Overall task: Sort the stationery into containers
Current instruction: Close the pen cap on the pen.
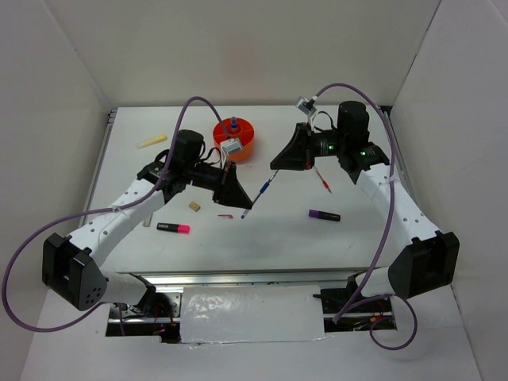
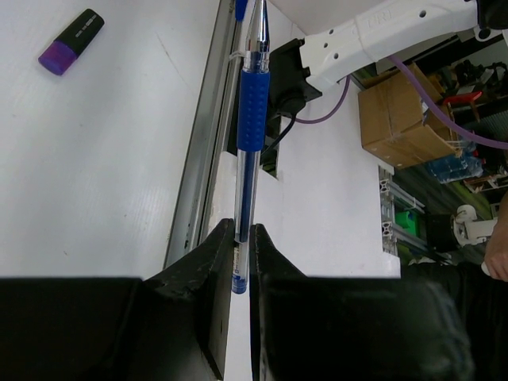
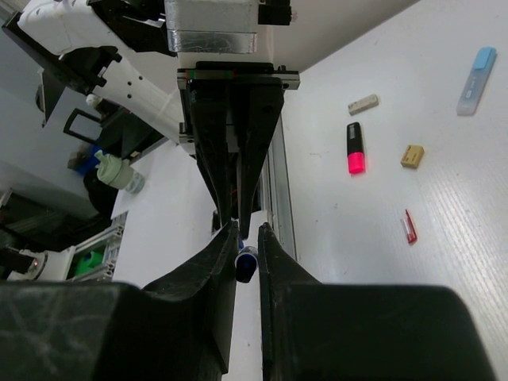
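Both grippers are on the blue pen (image 1: 260,192), which hangs above the table's middle. My left gripper (image 1: 238,198) is shut on its blue-plugged end, and in the left wrist view (image 2: 242,225) the pen (image 2: 251,111) runs away from the fingers. My right gripper (image 1: 275,167) closes round the other end (image 3: 247,266), seen end-on between its fingers (image 3: 248,228). The orange pot (image 1: 235,140) stands at the back with the blue-capped bottle (image 1: 235,125) in it. On the table lie the pink highlighter (image 1: 173,228), purple marker (image 1: 324,215), red pen (image 1: 322,181), tan eraser (image 1: 194,206) and yellow stick (image 1: 152,140).
A small red piece (image 1: 226,216) lies near the pen's lower tip. The right wrist view shows a blue strip (image 3: 476,70) and a pale stick (image 3: 363,104) beyond the highlighter (image 3: 356,148). White walls enclose the table on three sides. A metal rail runs along the near edge.
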